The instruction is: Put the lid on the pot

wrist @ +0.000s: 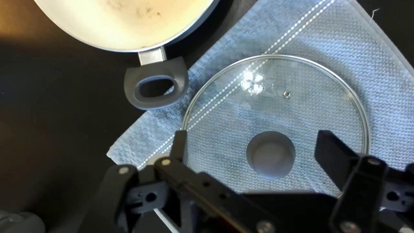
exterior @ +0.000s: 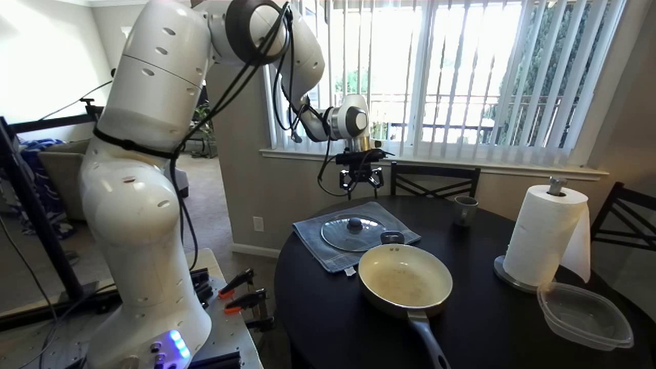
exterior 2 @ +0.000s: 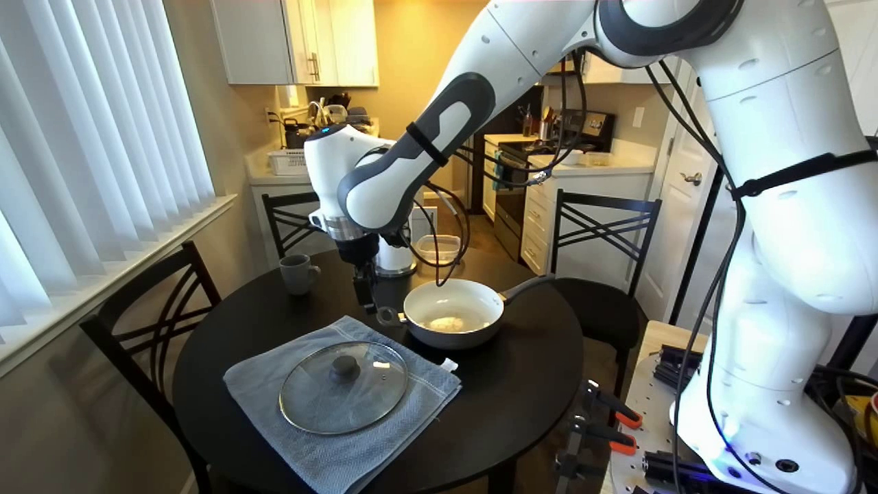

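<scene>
The lid, a round glass disc with a metal rim and dark centre knob, lies flat, knob up, on a folded blue-grey towel in both exterior views [exterior: 341,237] [exterior 2: 343,398] and the wrist view [wrist: 275,110]. The pot, a shallow pan with cream inside, stands upright beside the towel [exterior: 402,277] [exterior 2: 453,312] [wrist: 136,19]. Its short loop handle points toward the towel and its long handle points away. My gripper [exterior: 363,192] [exterior 2: 370,302] [wrist: 252,140] is open and empty, raised above the table. In the wrist view the knob shows between its fingers, apart from them.
The towel [exterior: 320,253] lies on the dark round table [exterior: 318,302]. A grey mug [exterior: 465,210], a paper towel roll [exterior: 544,236] and a clear plastic container [exterior: 584,318] stand on it. Dark chairs [exterior 2: 171,322] surround the table; a window with blinds [exterior: 451,77] is close by.
</scene>
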Controlling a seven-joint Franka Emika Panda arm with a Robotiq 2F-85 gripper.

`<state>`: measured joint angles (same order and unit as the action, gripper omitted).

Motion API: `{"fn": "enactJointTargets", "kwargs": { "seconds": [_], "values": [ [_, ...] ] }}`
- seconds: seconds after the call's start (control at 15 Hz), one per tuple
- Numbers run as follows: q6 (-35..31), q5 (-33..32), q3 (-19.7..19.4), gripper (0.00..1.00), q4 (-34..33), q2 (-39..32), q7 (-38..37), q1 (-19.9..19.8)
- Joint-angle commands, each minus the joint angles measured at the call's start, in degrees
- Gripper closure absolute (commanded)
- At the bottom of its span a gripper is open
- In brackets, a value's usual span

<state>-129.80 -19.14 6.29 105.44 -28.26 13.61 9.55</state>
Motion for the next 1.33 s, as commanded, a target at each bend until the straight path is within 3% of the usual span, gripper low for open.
{"fn": "enactJointTargets", "kwargs": {
  "seconds": [0.0, 0.4, 0.6, 1.0, 1.27],
  "values": [
    [0.11, 0.09, -0.11, 0.0, -0.15, -0.15, 0.04, 0.11],
    [0.83, 0.27, 0.03, 0.0, 0.09, 0.42, -0.04, 0.28],
    [0.63, 0.32, 1.15, 0.0, -2.3, -3.24, 1.9, 0.76],
    [-7.69, 2.36, 5.5, 0.0, -5.13, -11.97, 10.09, -0.53],
    [-11.63, 2.19, 5.81, 0.0, -5.78, -14.73, 12.54, -1.15]
  ]
}}
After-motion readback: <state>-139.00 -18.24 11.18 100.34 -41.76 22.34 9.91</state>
